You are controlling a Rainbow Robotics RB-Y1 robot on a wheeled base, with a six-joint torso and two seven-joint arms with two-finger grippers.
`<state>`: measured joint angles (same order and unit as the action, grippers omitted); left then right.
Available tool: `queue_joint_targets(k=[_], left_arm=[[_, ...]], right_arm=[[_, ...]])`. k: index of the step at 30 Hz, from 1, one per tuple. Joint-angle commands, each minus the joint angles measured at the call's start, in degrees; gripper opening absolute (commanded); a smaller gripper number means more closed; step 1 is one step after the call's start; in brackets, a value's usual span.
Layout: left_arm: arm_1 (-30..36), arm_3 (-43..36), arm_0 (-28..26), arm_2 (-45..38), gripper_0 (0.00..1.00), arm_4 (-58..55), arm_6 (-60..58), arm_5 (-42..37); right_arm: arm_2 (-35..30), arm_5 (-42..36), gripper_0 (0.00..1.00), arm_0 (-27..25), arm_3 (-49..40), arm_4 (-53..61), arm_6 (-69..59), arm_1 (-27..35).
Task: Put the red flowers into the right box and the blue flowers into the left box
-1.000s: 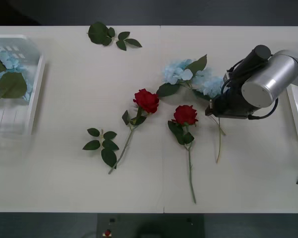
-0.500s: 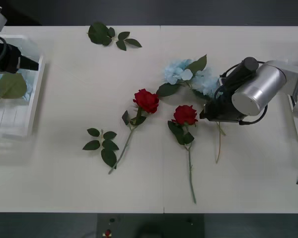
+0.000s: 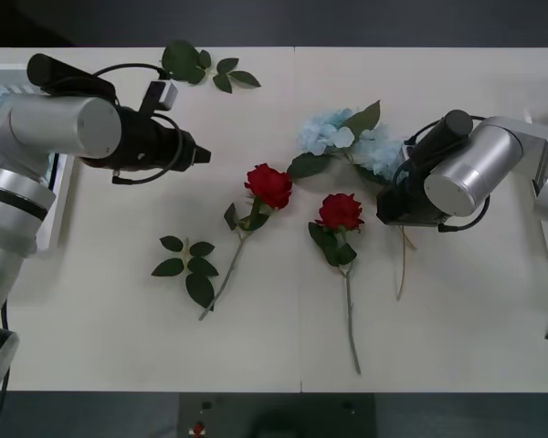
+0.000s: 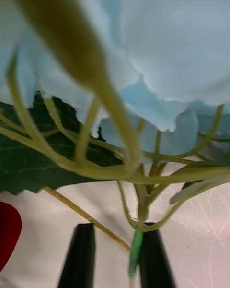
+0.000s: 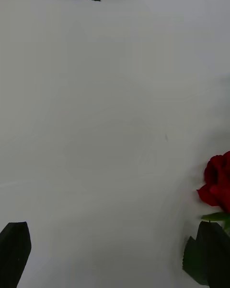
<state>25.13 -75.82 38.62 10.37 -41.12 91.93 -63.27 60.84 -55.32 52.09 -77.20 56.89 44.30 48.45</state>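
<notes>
Two arms are now over the surface. Half a second ago the left arm was back at the left box, where a blue bloom already lay; it has since swung inward, and the left end effector hangs with fingers spread wide just short of the nearer of the two red flowers. That suggests the left arm is lining up on a rose, though roses belong in the right box at the far edge.

The right end effector has barely shifted. Its black fingers sit either side of the stem of the blue flowers, narrowly parted; whether they yet pinch it is, from the wrist view, hard to say.

Around them: a second rose lies just beside the right arm, its stem close to the blue stem, and could be dragged on lift. Loose leaf sprigs lie near the first rose's stem, and another sprig lies at the far edge.
</notes>
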Motion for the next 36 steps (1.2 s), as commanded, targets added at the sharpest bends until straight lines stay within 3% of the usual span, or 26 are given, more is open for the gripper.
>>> queue_joint_targets(k=[1,7,18,27,36], left_arm=[[-1.84,-1.18,0.84,2.46,1.0,2.98,2.99,0.6],[-5.09,-1.27,0.75,6.33,1.0,3.77,3.52,0.6],[-10.01,-2.14,-3.56,12.22,1.0,12.29,4.48,2.89],[-10.54,-2.06,-4.61,14.42,1.0,14.67,4.57,3.77],[-9.48,-4.08,-4.35,12.57,1.0,13.7,4.57,4.56]], right_arm=[[-0.81,1.0,0.0,1.61,-0.14,0.42,2.64,-0.29],[-1.69,1.09,0.0,3.37,-0.14,3.85,7.03,1.47],[-15.05,1.09,0.0,3.63,-0.14,24.33,43.94,7.97],[-22.78,0.47,0.0,3.46,-0.4,41.2,67.76,6.83],[-29.46,-2.25,0.0,1.0,-0.32,46.03,83.93,2.35]])
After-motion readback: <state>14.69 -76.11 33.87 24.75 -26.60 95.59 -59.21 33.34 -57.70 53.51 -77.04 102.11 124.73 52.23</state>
